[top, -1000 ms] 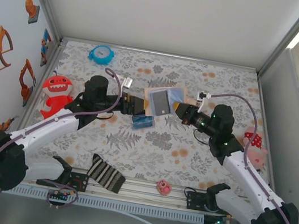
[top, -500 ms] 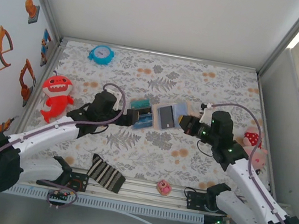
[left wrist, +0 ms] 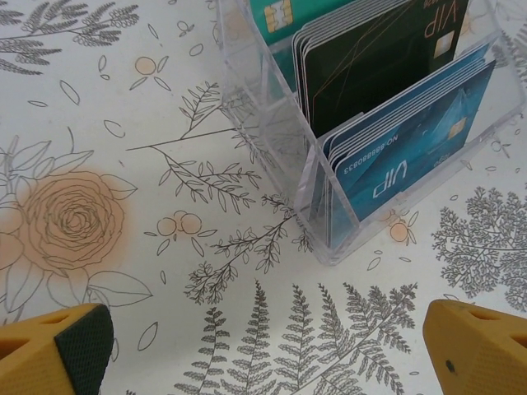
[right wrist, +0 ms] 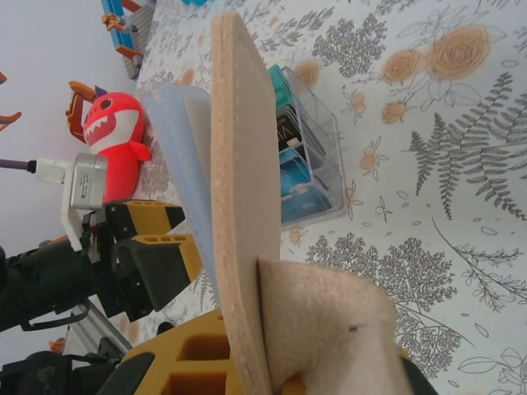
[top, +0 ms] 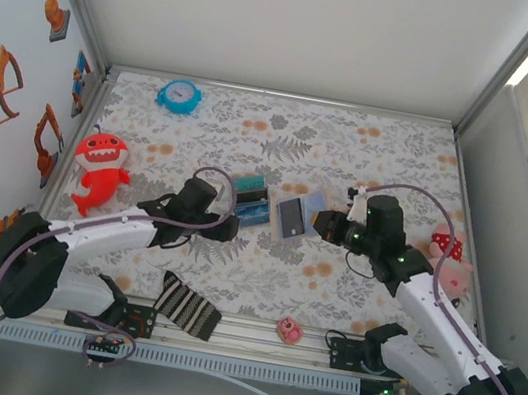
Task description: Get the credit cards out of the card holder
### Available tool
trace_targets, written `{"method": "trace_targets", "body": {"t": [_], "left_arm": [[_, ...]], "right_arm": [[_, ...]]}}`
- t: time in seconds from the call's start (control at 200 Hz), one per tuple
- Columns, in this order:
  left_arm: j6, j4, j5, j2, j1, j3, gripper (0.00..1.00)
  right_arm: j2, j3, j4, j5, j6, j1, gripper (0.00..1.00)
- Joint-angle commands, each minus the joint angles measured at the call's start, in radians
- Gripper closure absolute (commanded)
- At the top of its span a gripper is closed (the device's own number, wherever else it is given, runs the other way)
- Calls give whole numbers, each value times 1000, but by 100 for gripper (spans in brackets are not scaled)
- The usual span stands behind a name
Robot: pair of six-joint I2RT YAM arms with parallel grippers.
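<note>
Step in hand: the arms are setting up to pull a card. The holder is being presented, and nothing is being drawn from it yet.
Card holder: the card holder is being held up off the flowered table near its middle, just right of the clear card rack. It is hanging open, tan outside toward the right wrist camera and pale blue inside toward the left arm.
Contents: a dark card appears to be sitting against the blue panel. Whether more cards are lying behind it cannot be told.
Right claw: the right gripper is pinching the tan edge of the holder, jaws pressed together on it.
Left claw: the left gripper is standing spread wide and carrying nothing, hovering low just short of the rack.
Rack: blue, black and teal cards are standing upright in its slots.
Next move calls for: the left claw rising past the rack to the blue panel and closing on the exposed card edge alone, while the right claw is keeping the holder steady.
Risk, as judged: the jaws may be catching the flap together with the card.
</note>
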Motion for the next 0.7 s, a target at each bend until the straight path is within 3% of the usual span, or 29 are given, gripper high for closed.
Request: {"method": "trace_targets", "body": {"t": [0.0,0.351,0.696], "left_arm": [[18,47,-8,42,-16,-8,3],[-8,86,-75,184,-36,29,3],[-58,144,-115,294,-33,79,3]], "right_arm": [[7,-58,110,-77,91,-3,100],[5,-147,107,-82,154,4,100],[112,-213,304,-75,201,27,100]]}}
